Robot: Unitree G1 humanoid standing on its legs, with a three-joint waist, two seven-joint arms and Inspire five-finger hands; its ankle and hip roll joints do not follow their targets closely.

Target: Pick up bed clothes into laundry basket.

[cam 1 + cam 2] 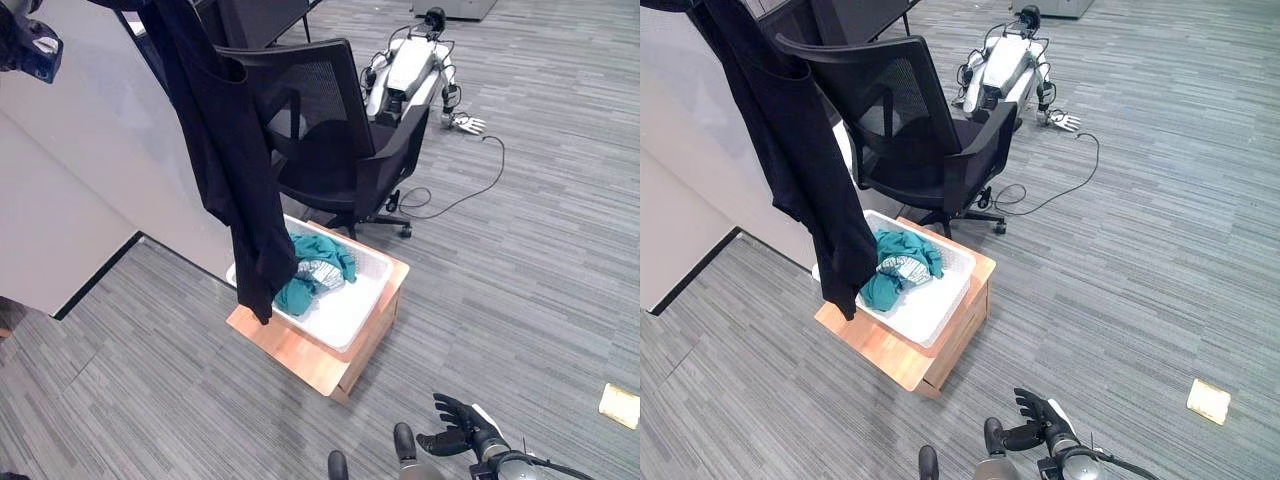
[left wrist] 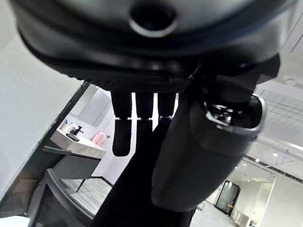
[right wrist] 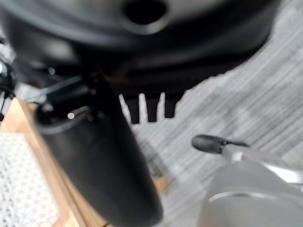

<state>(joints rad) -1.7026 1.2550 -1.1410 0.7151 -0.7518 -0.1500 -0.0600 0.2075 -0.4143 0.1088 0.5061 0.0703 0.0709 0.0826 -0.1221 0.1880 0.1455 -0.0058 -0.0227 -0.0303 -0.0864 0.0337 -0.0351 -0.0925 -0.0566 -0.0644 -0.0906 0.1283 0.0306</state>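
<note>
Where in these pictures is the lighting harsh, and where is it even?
Left wrist view: backlit, so the left hand and the black garment it pinches stand dark against bright walls and ceiling lights. Right wrist view: the right hand is dark, the carpet past it evenly lit. Eye views: even light, no glare on the white basket.

Grey carpet floor (image 1: 520, 260), low wooden stand (image 1: 300, 352) on it, white laundry basket (image 1: 345, 310) on the stand
</note>
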